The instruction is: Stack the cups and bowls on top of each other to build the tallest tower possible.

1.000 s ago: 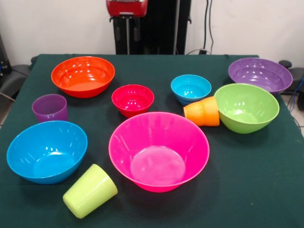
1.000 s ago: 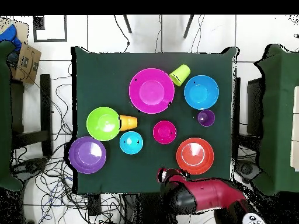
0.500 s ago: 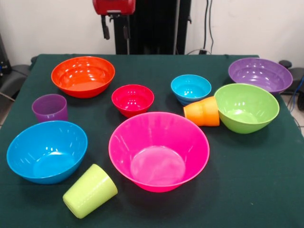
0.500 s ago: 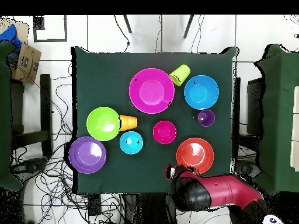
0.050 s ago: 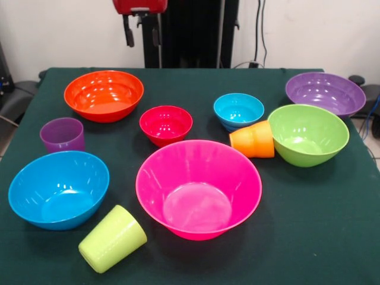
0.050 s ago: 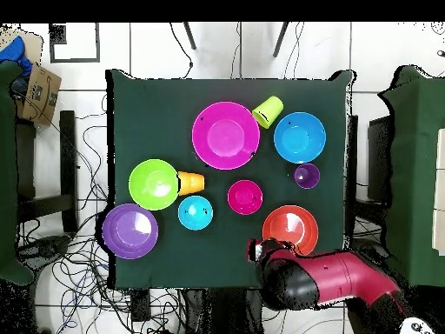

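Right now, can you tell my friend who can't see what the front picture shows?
Nothing is stacked: a pink bowl sits amid six more bowls and three cups on a green table. The lime cup and orange cup lie tipped. The gripper hangs open behind.

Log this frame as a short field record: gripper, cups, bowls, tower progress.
gripper: gripper open and empty, raised at the table's edge beyond the orange bowl
cups upright: purple cup
cups on side: lime green cup, orange cup
large bowls: orange bowl, pink bowl, blue bowl, lime green bowl, purple bowl
small bowls: red bowl, light blue bowl
tower: none yet; nothing stacked
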{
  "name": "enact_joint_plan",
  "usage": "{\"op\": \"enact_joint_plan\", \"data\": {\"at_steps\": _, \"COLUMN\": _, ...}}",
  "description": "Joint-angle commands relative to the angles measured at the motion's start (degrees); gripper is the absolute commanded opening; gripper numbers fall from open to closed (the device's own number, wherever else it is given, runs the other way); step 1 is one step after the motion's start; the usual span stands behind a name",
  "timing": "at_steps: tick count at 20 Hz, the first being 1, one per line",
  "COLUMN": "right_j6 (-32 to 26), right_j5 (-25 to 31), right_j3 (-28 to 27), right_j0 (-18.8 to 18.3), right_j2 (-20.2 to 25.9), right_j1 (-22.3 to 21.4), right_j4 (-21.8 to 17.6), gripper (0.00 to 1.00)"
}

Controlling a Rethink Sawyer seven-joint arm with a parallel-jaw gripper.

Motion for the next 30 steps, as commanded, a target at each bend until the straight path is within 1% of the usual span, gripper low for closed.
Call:
{"op": "enact_joint_plan", "data": {"at_steps": 1, "right_j6": -15.1, "right_j5": 6.9, "right_j3": 0.9, "right_j0": 0.4, "right_j2": 7.7, "right_j1": 0.5, "right_j4": -0.7, "gripper": 1.00}}
{"op": "enact_joint_plan", "data": {"at_steps": 2, "right_j6": -15.1, "right_j5": 7.4, "right_j3": 0.5, "right_j0": 0.4, "right_j2": 8.1, "right_j1": 0.6, "right_j4": -0.7, "gripper": 1.00}}
{"op": "enact_joint_plan", "data": {"at_steps": 5, "right_j6": -15.2, "right_j5": 7.9, "right_j3": -0.7, "right_j0": 1.6, "right_j2": 8.6, "right_j1": 1.8, "right_j4": -2.5, "gripper": 1.00}}
{"op": "enact_joint_plan", "data": {"at_steps": 6, "right_j6": -16.4, "right_j5": 8.8, "right_j3": -1.1, "right_j0": 1.6, "right_j2": 9.1, "right_j1": 2.7, "right_j4": -3.3, "gripper": 1.00}}
{"op": "enact_joint_plan", "data": {"at_steps": 8, "right_j6": -21.3, "right_j5": 10.6, "right_j3": -1.6, "right_j0": 1.0, "right_j2": 11.7, "right_j1": 4.7, "right_j4": -4.3, "gripper": 1.00}}
{"op": "enact_joint_plan", "data": {"at_steps": 11, "right_j6": -22.1, "right_j5": 10.3, "right_j3": -1.3, "right_j0": 0.8, "right_j2": 13.4, "right_j1": 4.8, "right_j4": -5.3, "gripper": 1.00}}
{"op": "enact_joint_plan", "data": {"at_steps": 15, "right_j6": -24.1, "right_j5": 11.8, "right_j3": -0.9, "right_j0": -0.1, "right_j2": 15.7, "right_j1": 4.9, "right_j4": -5.4, "gripper": 1.00}}
{"op": "enact_joint_plan", "data": {"at_steps": 20, "right_j6": -25.5, "right_j5": 12.8, "right_j3": -1.1, "right_j0": -0.1, "right_j2": 16.8, "right_j1": 6.0, "right_j4": -6.6, "gripper": 1.00}}
{"op": "enact_joint_plan", "data": {"at_steps": 26, "right_j6": -27.0, "right_j5": 13.4, "right_j3": -0.9, "right_j0": -1.3, "right_j2": 18.3, "right_j1": 5.6, "right_j4": -6.2, "gripper": 1.00}}
{"op": "enact_joint_plan", "data": {"at_steps": 30, "right_j6": -28.3, "right_j5": 15.2, "right_j3": -0.9, "right_j0": -2.4, "right_j2": 20.2, "right_j1": 4.1, "right_j4": -3.9, "gripper": 1.00}}
